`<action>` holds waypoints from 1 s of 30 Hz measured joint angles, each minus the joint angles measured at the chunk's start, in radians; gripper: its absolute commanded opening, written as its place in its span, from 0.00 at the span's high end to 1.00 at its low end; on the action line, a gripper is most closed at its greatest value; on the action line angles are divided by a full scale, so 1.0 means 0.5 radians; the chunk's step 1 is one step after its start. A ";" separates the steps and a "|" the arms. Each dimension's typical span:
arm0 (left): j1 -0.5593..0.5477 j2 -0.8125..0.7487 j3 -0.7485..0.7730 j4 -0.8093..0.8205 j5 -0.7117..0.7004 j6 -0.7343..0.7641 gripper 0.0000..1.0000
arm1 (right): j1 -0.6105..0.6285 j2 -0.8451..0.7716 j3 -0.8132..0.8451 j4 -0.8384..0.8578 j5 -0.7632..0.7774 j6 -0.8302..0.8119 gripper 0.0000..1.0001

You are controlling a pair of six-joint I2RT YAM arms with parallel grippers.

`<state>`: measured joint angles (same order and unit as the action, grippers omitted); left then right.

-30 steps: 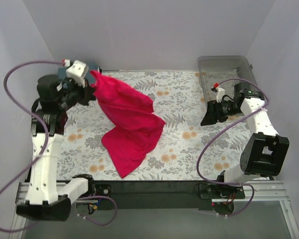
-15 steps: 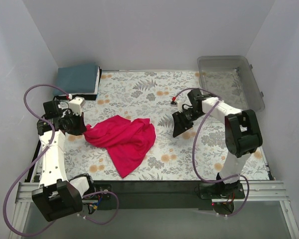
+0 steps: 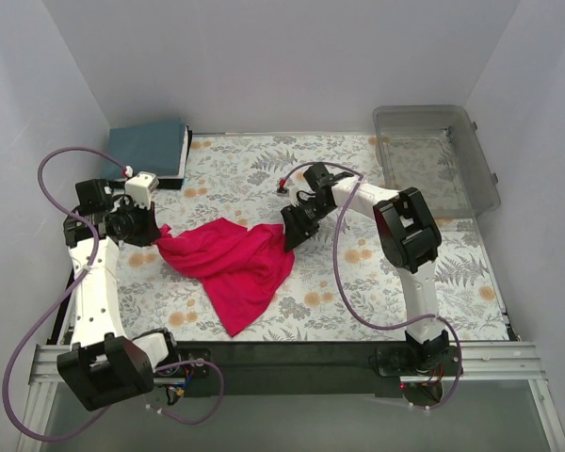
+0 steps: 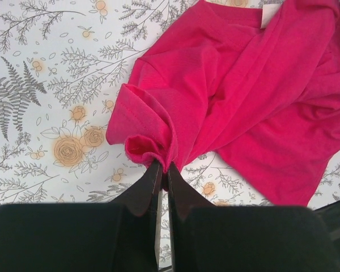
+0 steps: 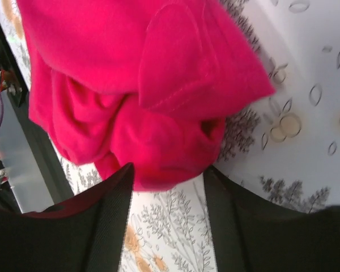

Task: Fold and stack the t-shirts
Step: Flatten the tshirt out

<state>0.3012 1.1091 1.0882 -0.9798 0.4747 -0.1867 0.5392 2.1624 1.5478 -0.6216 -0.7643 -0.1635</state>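
The crimson-pink t-shirt [image 3: 234,264] lies crumpled on the floral table, left of centre. My left gripper [image 3: 156,233] is shut on its left edge; the left wrist view shows the fingers pinching a rolled fold of the cloth [image 4: 153,148], with the white neck label [image 4: 268,15] at the top. My right gripper [image 3: 288,237] is open at the shirt's right edge; in the right wrist view its fingers [image 5: 110,215] straddle a bunched end of the pink cloth [image 5: 158,141]. The teal-blue t-shirt [image 3: 149,146] lies folded at the back left corner.
A clear plastic bin [image 3: 433,151] stands at the back right. The floral cloth [image 3: 377,292] covers the table. Grey walls close in the sides and back. The black front rail [image 3: 292,353] runs along the near edge.
The left gripper has brought the pink shirt down from the back left onto the table. The right arm has swung left from the bin side to the shirt's right edge.
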 measured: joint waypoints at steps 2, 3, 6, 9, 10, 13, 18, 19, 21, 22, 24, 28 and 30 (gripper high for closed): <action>0.000 0.031 0.043 -0.009 0.016 -0.011 1.00 | 0.023 0.051 0.063 0.009 -0.007 0.024 0.53; 0.000 0.047 0.063 -0.011 0.022 -0.021 1.00 | 0.032 0.079 0.092 0.015 -0.011 0.037 0.70; 0.000 0.130 0.145 -0.013 0.049 -0.053 1.00 | 0.039 0.166 0.148 0.042 -0.023 0.053 0.98; 0.000 0.250 0.243 -0.005 0.081 -0.101 1.00 | 0.008 0.195 0.175 0.021 -0.049 0.066 0.99; 0.000 0.288 0.273 0.004 0.089 -0.116 1.00 | -0.019 0.194 0.191 0.008 -0.040 0.060 0.99; 0.000 0.443 0.401 0.040 0.134 -0.179 1.00 | -0.174 0.178 0.293 -0.032 -0.023 0.042 0.99; -0.001 0.764 0.733 0.129 0.331 -0.327 1.00 | -0.549 -0.061 0.538 -0.068 -0.018 -0.028 0.99; -0.003 0.816 0.793 0.152 0.374 -0.355 1.00 | -0.610 -0.149 0.571 -0.068 -0.021 -0.052 0.99; -0.006 0.915 0.922 0.241 0.469 -0.435 1.00 | -0.687 -0.381 0.623 -0.064 -0.050 -0.108 0.99; -0.008 0.950 0.997 0.288 0.519 -0.472 1.00 | -0.692 -0.481 0.638 -0.064 -0.066 -0.138 0.99; -0.008 0.990 1.147 0.365 0.587 -0.517 1.00 | -0.653 -0.742 0.646 -0.056 -0.117 -0.217 0.99; 0.001 0.861 1.180 0.488 0.644 -0.455 1.00 | -0.472 -1.376 0.286 -0.031 -0.115 -0.488 0.99; 0.011 0.696 0.983 0.533 0.611 -0.385 1.00 | -0.327 -1.705 -0.034 -0.028 -0.053 -0.622 0.99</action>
<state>0.3069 1.4570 1.5799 -0.7132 0.7803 -0.3794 0.3756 1.3098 1.5311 -0.6357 -0.7910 -0.4744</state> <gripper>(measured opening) 0.022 0.024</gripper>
